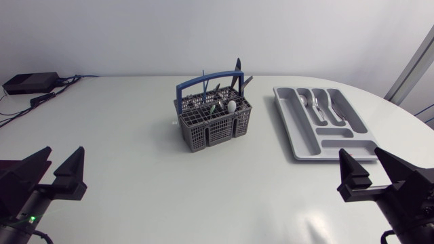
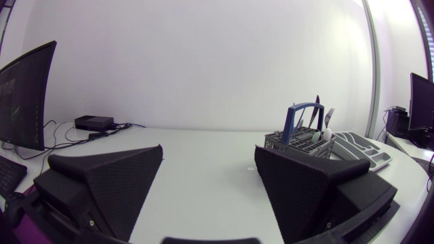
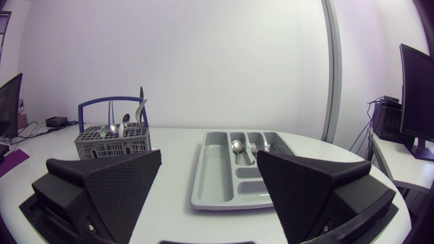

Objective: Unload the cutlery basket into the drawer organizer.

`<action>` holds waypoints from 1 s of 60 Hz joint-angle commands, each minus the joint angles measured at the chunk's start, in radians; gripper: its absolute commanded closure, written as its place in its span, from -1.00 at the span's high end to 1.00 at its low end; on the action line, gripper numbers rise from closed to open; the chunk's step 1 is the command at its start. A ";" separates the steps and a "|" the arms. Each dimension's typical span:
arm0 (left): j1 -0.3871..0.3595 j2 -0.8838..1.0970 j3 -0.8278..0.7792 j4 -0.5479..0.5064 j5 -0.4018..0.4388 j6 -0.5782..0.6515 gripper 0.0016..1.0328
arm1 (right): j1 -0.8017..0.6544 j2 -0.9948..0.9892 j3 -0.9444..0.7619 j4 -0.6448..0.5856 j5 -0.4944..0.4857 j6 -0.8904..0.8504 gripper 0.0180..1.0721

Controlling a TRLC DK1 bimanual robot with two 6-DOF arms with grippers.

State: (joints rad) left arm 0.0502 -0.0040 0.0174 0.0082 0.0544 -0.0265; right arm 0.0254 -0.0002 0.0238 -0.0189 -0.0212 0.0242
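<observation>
Status: cutlery basket [image 1: 211, 122] sits mid-table, well apart from both grippers. Grey plastic lattice walls, blue arched handle [image 2: 291, 122] running along its long axis, which lies roughly across the table, slightly skewed. Cutlery stands upright in it: slim dark pieces poke above the rim, plus one pale rounded piece [image 1: 232, 106]; individual types are hard to make out. Drawer organizer [image 1: 291, 132] is to the basket's right, not touching it: smooth grey moulded tray, rounded corners, long axis and long compartments running away from me. Spoon [image 1: 303, 100] and fork [image 3: 252, 146] lie lengthwise in it, heads at the far end; exact count unclear. Left gripper [image 1: 65, 152] and right gripper [image 1: 359, 154]: matte black textured wedge fingers spread wide, nothing between them, well above the near part of the white table [image 1: 135, 169]; arms mostly cut off by the frame edge
</observation>
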 commanded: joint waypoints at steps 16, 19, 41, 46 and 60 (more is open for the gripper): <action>0.008 -0.011 -0.019 0.019 -0.002 -0.021 0.92 | 0.007 -0.007 -0.025 0.017 0.007 0.039 0.93; 0.008 -0.011 -0.008 0.019 -0.002 -0.021 0.92 | 0.007 -0.007 -0.024 0.017 0.007 0.037 0.93; 0.031 0.234 0.188 0.032 -0.002 -0.049 0.88 | 0.027 0.115 0.091 0.065 0.001 0.033 0.90; 0.023 0.368 0.268 0.022 -0.002 -0.076 0.88 | 0.030 0.227 0.142 0.096 0.001 0.034 0.90; -0.093 0.651 0.483 -0.073 -0.060 -0.131 0.85 | 0.041 0.520 0.280 0.139 0.007 0.077 0.90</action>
State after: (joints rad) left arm 0.0120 0.5430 0.4061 -0.0181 0.0242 -0.1173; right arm 0.0593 0.4160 0.2550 0.1017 -0.0212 0.0589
